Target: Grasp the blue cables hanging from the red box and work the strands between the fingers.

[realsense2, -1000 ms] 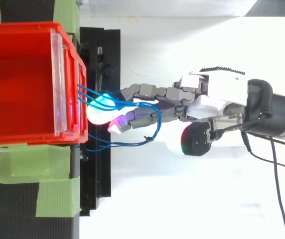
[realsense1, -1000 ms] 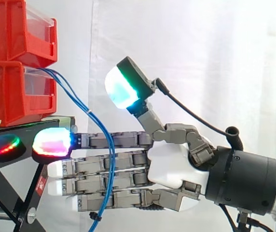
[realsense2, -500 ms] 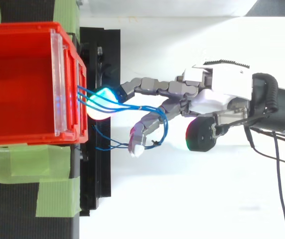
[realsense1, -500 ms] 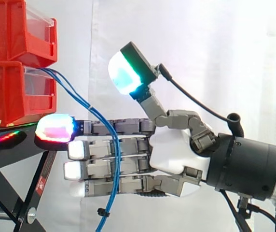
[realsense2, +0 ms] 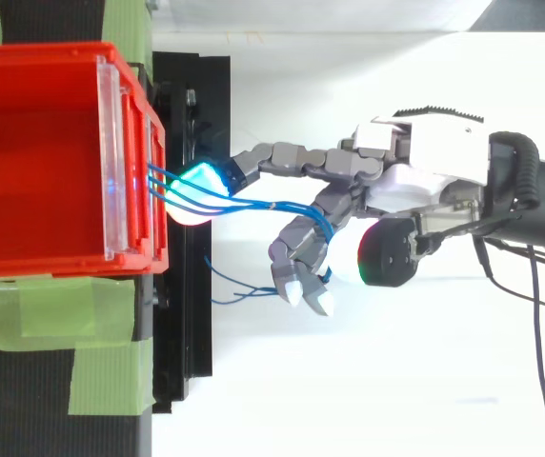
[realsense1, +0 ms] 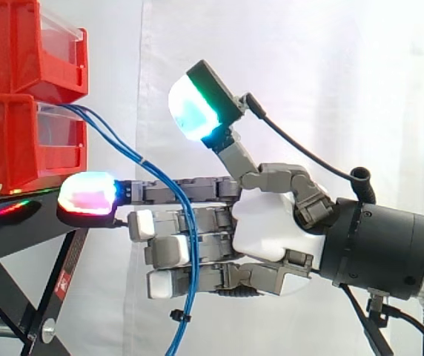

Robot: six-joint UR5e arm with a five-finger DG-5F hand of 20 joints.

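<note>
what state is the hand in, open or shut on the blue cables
Still mostly open: the hand has its lower fingers starting to curl round the blue cables.

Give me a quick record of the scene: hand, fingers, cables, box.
hand: reaching in from the right, still mostly open
fingers: lower ones starting to curl round the blue cables; top one straight, pointing at the red box
thumb: raised above the fingers
blue cables: leave the red box, pass through the curling fingers, ends hang below
</note>
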